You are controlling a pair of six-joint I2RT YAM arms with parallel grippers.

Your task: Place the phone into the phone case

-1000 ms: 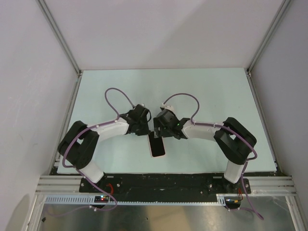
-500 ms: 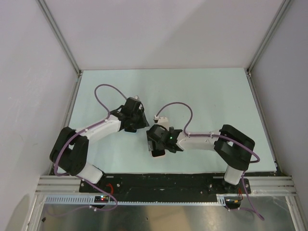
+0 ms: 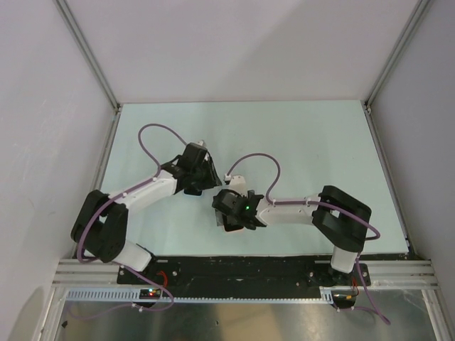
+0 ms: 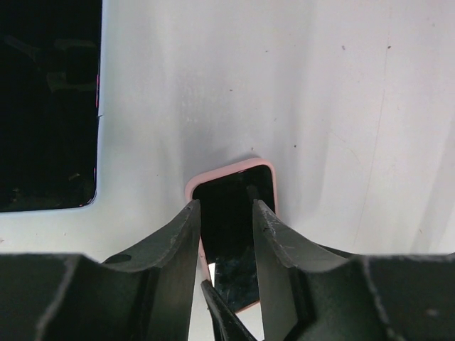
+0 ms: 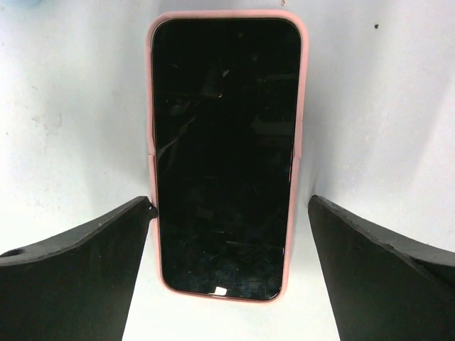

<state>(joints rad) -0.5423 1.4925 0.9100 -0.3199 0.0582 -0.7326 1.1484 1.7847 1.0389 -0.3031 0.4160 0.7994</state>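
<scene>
Phone (image 5: 224, 153) in phone case (image 5: 300, 106), rim all rnd, right gripper (image 5: 229, 202) wide astride

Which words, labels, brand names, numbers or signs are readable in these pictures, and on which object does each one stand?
No text can be read in any view.
On the phone: none; the screen is black and shows only reflections.
On the phone case: none; only a plain pink rim shows.
On the circuit boards by the arm bases: any print is too small to read.
</scene>
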